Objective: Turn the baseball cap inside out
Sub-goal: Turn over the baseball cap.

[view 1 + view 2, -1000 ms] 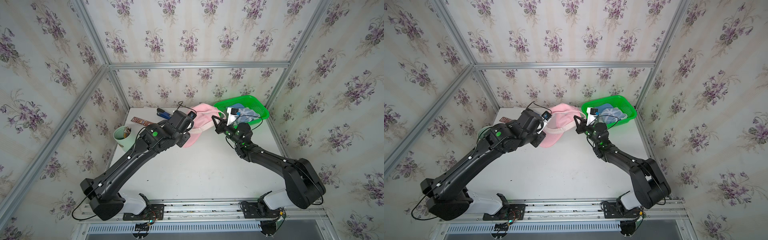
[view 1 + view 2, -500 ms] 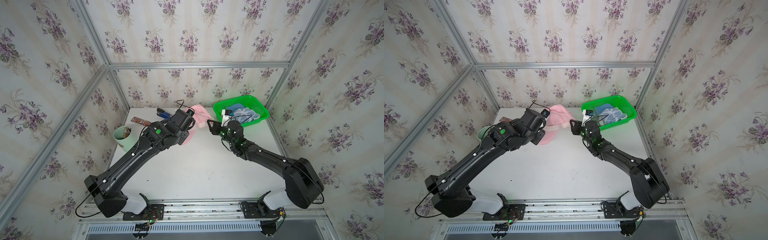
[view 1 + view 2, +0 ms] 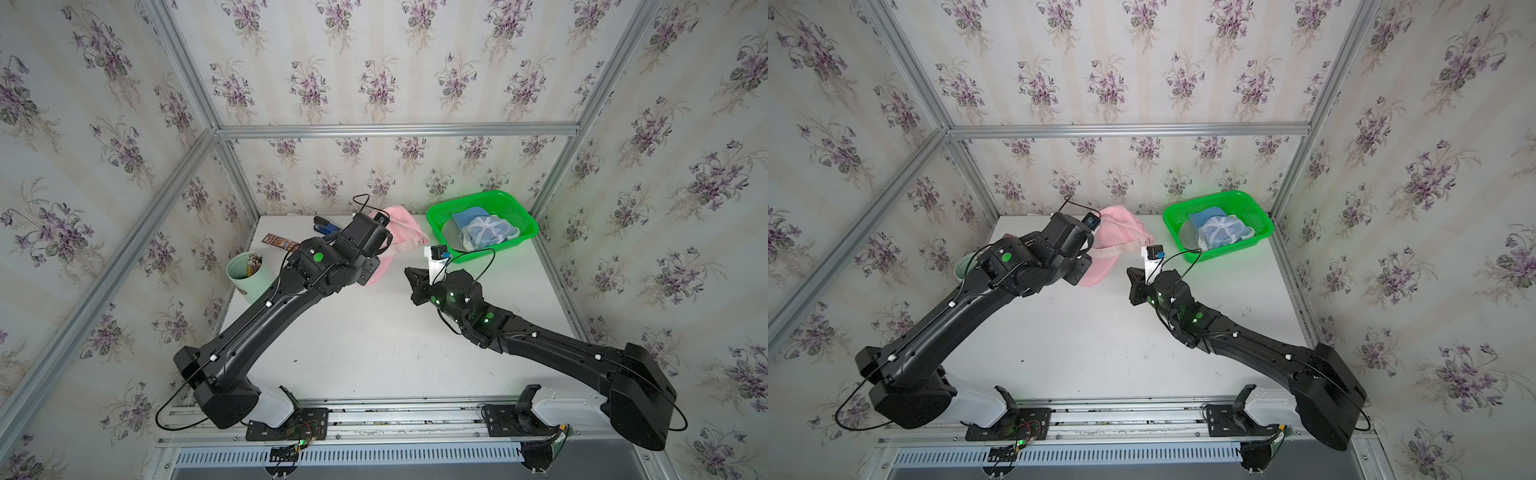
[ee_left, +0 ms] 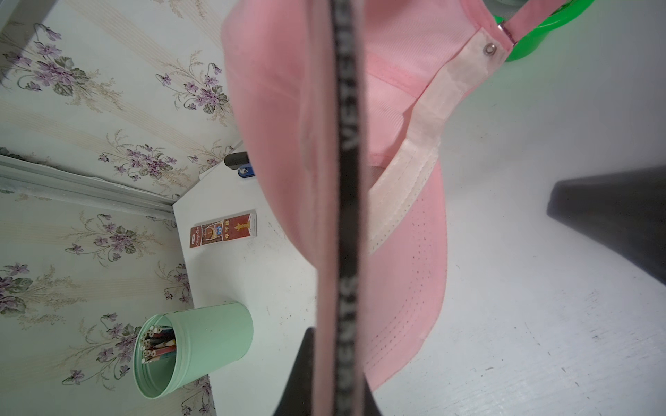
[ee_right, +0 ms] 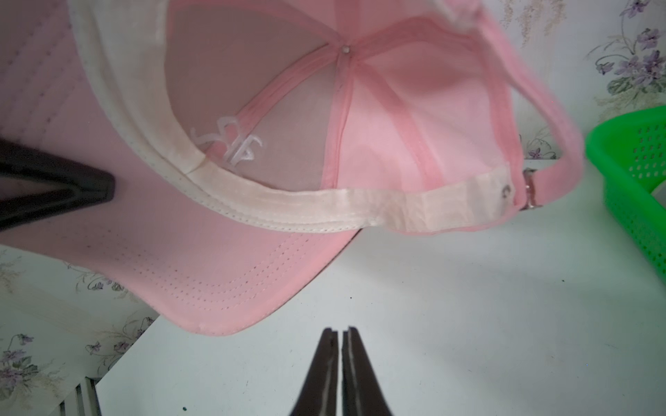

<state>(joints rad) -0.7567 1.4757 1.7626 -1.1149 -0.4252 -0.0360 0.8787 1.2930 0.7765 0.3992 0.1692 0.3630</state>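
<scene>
Above the white table (image 3: 374, 340) the left jaws pinch the brim of the baseball cap (image 3: 1125, 228), aloft near the back wall, the right jaws shut and empty beside it — we fear a shove into the crown could slip that grip.

Pink cap (image 5: 252, 259) soft matt cloth, stitched brim, off-white sweatband (image 5: 324, 201), shiny metal buckle (image 5: 529, 191); basket (image 3: 524, 216) at 1 o'clock glossy perforated green plastic; cup (image 3: 245, 278) at 10 o'clock smooth satin; table (image 3: 374, 345) matt white, scuffed
</scene>
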